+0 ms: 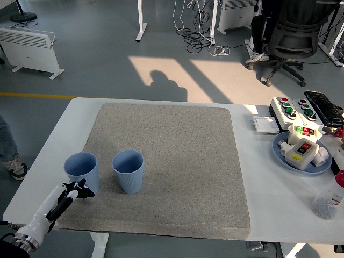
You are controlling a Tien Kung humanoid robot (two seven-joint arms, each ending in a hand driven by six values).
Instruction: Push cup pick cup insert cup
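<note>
From the head view, I am bringing my left hand [77, 190] to the base of the left cup [81, 171], fingers curled narrow and holding nothing. I judge this is the push step; next I need to nudge the left cup mostly away from me, with the right cup [128, 171] just beside it on the grey mat [177, 156]. Beyond the mat, white table [252, 177], grey floor [102, 59].

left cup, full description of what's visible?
The left cup is light blue, finely ribbed and tapered, plastic by the look, with no handle. It stands upright and open, apparently empty, near the front left corner of the grey mat. It is beside the right cup, apart from it. The left hand is at its base; contact is unclear.
</note>
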